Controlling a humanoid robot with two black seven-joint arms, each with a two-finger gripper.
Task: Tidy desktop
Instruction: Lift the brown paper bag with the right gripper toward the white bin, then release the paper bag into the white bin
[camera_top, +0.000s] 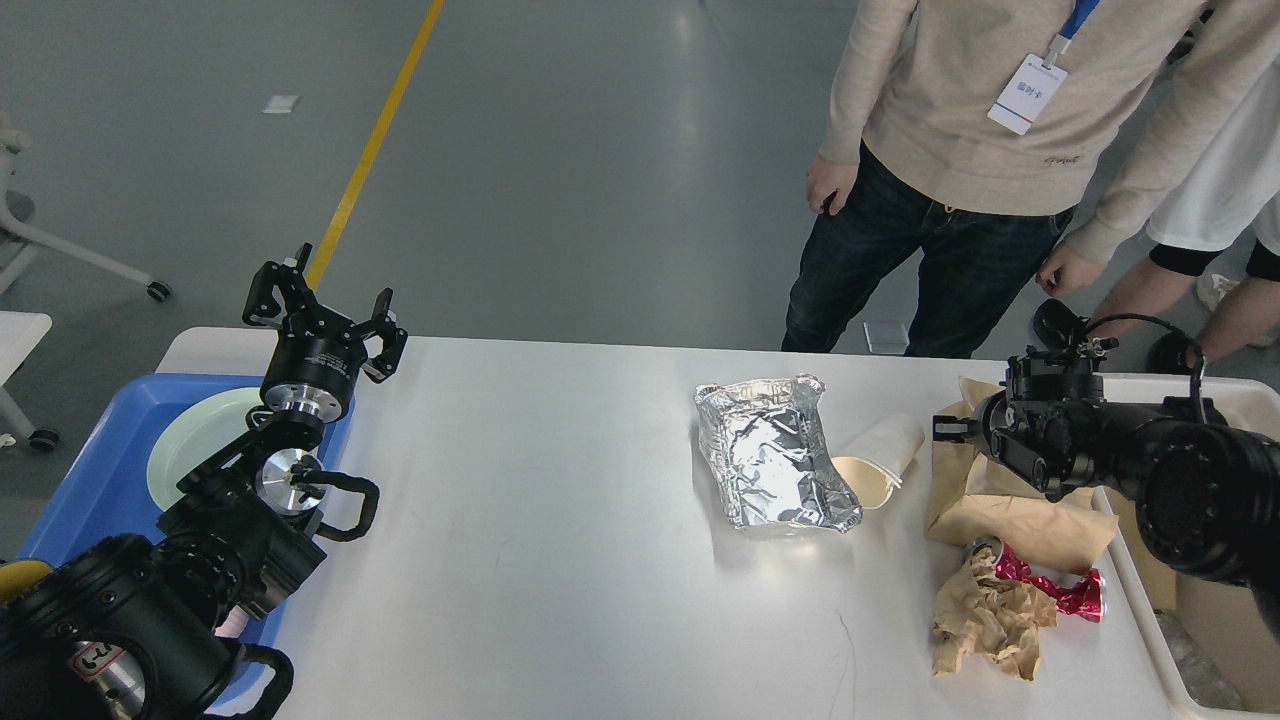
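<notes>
The white desktop (550, 500) carries litter on its right half: a crumpled foil container (775, 465), a paper cup (880, 460) lying on its side against it, a brown paper bag (1010, 515), a crushed red can (1055, 590) and a wad of crumpled brown paper (985, 620). My left gripper (325, 300) is open and empty, raised over the far right corner of the blue tray. My right gripper (960, 428) is dark and end-on at the brown bag's far left edge; its fingers cannot be told apart.
A blue tray (90, 480) at the left holds a pale green plate (195, 445). A white bin (1160, 620) with cardboard in it stands at the right edge. Two people (960, 180) stand close behind the table's far right side.
</notes>
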